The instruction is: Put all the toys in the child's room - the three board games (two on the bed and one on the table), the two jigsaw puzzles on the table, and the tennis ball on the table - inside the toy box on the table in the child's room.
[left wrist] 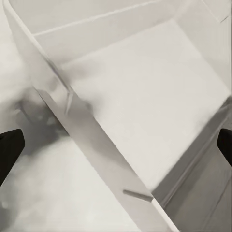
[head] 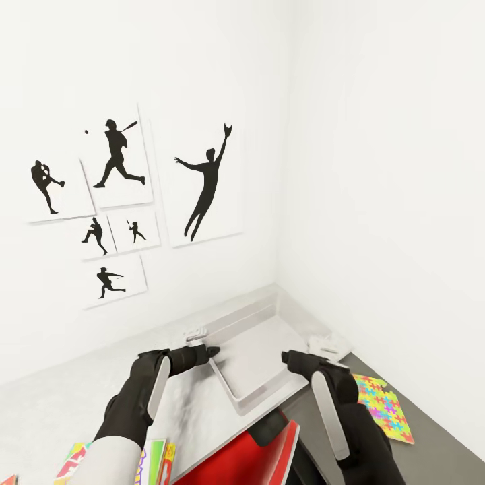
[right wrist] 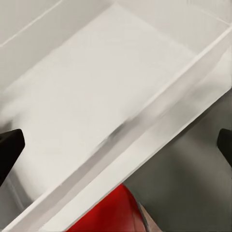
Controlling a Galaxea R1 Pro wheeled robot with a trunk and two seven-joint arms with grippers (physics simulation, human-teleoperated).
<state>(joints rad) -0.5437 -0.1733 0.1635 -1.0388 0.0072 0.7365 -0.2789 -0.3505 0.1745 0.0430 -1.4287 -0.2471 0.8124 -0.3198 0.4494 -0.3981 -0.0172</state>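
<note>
Head view shows both tools over the toy box [head: 259, 357], so the landmark here is that tray. The left tool [head: 214, 351] hangs at the tray's left wall, and the left wrist view shows its dark fingertips [left wrist: 10, 147] spread wide either side of that wall, with nothing between them. The right tool [head: 288, 357] hangs at the tray's right wall; its fingertips [right wrist: 9, 147] are also spread apart and empty, straddling the rim. The tray's floor looks bare in both wrist views.

A red, curved thing stands below the table's near edge, apart from the tray; it may be a chair. A jigsaw puzzle [head: 384, 407] lies to the right of the tray on a darker surface, apart from it. More colourful boxes [head: 155, 458] lie near-left of the tray on the bench [head: 60, 397].

The step in hand appears to be a two-handed hold on the tray, probably to shift it. Next, each tool would need to close on its wall evenly, so the tray stays level.
</note>
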